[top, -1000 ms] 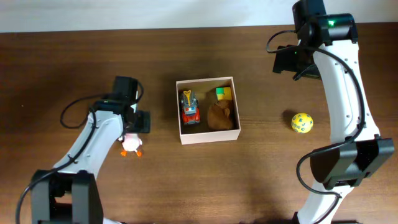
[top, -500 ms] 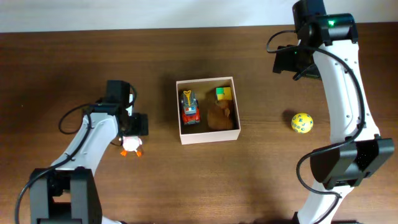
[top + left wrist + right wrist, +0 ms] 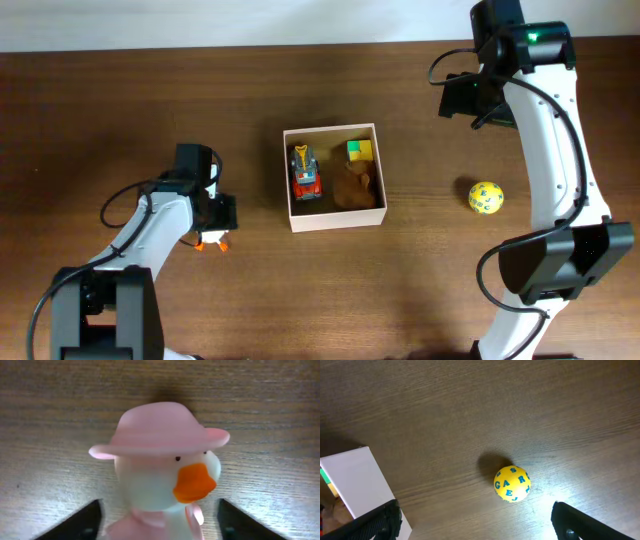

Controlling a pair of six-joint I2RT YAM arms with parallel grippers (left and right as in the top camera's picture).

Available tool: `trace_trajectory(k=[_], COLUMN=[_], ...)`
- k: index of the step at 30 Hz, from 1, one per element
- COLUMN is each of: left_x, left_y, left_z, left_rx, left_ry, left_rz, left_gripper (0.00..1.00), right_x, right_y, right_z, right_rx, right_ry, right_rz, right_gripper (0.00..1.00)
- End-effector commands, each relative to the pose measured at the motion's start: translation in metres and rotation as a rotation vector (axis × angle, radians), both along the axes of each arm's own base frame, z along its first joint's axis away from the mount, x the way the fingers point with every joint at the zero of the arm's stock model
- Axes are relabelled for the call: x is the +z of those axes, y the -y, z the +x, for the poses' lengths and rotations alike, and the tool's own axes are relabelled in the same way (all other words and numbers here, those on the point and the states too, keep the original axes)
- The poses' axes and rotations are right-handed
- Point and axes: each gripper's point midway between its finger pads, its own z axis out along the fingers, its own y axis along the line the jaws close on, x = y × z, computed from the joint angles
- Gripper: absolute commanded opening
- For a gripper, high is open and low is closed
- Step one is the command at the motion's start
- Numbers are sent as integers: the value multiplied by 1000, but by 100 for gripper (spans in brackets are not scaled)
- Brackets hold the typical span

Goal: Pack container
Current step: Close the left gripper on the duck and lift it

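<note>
The container (image 3: 337, 220), a white-walled box with a tan floor, stands mid-table and shows at the left edge of the right wrist view (image 3: 355, 482). It holds a red toy truck (image 3: 305, 172), a brown plush (image 3: 353, 186) and a green-yellow block (image 3: 359, 150). A white duck with a pink hat (image 3: 167, 470) lies on its back left of it, mostly hidden under my left gripper (image 3: 212, 215); only its orange feet (image 3: 211, 241) and a bit of its white body show from above. My left gripper (image 3: 160, 527) is open, one finger on each side of the duck's body. My right gripper (image 3: 470, 95) is open and empty, high above the table (image 3: 475, 525).
A yellow ball with blue letters (image 3: 485, 197) lies right of the container, and shows below my right gripper (image 3: 512, 483). The table's far edge meets a white wall at the top.
My left gripper has moved toward the front of the table and come over the duck, which now lies between its fingers. The right arm and the ball have not moved.
</note>
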Motion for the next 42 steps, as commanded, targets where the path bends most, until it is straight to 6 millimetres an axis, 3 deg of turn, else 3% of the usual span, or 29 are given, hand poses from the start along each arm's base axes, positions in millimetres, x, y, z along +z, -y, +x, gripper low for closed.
trace_trajectory(k=[1, 10, 11, 12, 13, 22, 24, 28, 33, 38, 42], left_x=[-5, -4, -4, -4, -4, -16, -20, -21, -10, 35, 95], left_y=[2, 2, 2, 2, 2, 2, 2, 2, 2, 4, 14], left_z=[-1, 1, 1, 1, 1, -1, -2, -3, 5, 31, 53], left_rx=[-5, -5, -5, -5, -5, -5, -5, -5, -5, -5, -23], left_ry=[-10, -2, -2, -2, -2, -31, -44, -49, -25, 72, 187], left_rz=[-12, -12, -12, -12, -12, -10, -10, -11, -11, -16, -67], left_gripper=[54, 51, 56, 69, 75, 76, 68, 40, 24, 11, 11], right_x=[11, 11, 11, 11, 11, 11, 11, 11, 11, 11, 11], right_y=[3, 3, 3, 3, 3, 3, 3, 3, 3, 3, 3], right_z=[0, 0, 0, 0, 0, 0, 0, 0, 0, 0, 0], right_rx=[-9, -9, -9, -9, -9, -9, -9, -9, -9, -9, -9], right_ry=[32, 32, 32, 32, 32, 32, 32, 32, 32, 32, 32], right_rz=[-12, -12, -12, -12, -12, -12, -12, -12, -12, -12, -12], right_gripper=[99, 99, 99, 99, 99, 99, 99, 99, 99, 99, 99])
